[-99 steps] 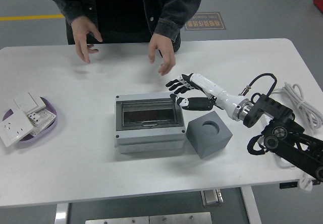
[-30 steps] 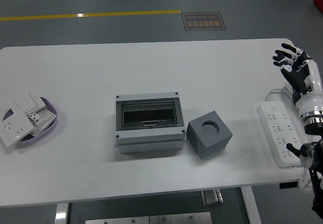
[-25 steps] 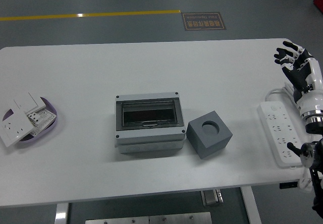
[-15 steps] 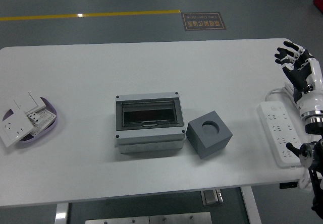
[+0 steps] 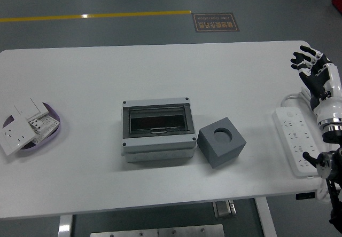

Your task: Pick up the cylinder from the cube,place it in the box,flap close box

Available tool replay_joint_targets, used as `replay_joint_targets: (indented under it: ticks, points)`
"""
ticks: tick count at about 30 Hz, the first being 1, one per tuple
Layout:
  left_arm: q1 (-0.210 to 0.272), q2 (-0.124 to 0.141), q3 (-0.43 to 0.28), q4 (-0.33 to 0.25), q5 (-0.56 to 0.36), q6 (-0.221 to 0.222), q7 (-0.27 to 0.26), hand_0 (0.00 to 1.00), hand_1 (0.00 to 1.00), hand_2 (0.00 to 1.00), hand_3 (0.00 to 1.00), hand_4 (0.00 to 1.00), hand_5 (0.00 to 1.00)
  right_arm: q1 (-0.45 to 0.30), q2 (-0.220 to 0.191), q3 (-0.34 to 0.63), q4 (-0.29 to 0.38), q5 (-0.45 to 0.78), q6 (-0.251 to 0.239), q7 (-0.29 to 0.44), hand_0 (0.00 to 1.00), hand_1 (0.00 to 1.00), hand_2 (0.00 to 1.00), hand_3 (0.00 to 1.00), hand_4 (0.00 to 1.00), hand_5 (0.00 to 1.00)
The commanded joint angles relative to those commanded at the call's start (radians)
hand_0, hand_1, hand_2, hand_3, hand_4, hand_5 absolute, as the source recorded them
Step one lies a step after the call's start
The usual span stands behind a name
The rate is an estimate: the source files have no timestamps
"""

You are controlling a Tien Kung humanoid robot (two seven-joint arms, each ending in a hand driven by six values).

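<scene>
Grey plastic box (image 5: 158,130) is sitting at mid-desk with its smoked flap lying closed over the front. Just to its right, close against it, the dark grey cube (image 5: 221,141) is showing an empty round socket on top. No cylinder is showing anywhere in the head view; it cannot be confirmed through the dark flap, so its being inside the box is a judgement only.

Seconds ago the right hand (image 5: 311,67) was reaching at the box's far right corner and a person was standing at the far side; now the person is gone and the hand is hovering at the far right edge of the white desk (image 5: 160,71), fingers spread and holding nothing, above the white power strip (image 5: 295,140). It is barely drifting over the last second.

Assessment: the task is appearing complete, with the arm standing retracted.

A purple dish of switch plates (image 5: 29,126) is lying untouched at the left edge.
</scene>
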Motion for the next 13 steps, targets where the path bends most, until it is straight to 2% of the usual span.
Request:
replay_joint_targets:
  ticks: [13]
  points:
    - [0.007, -0.001, -0.005, 0.000, -0.001, 0.004, 0.005, 0.637, 0.660, 0.578, 0.673, 0.714, 0.310, 0.004, 0.000, -0.013, -0.011, 0.003, 0.006, 0.003, 0.684, 0.650, 0.685, 0.692, 0.684, 0.279]
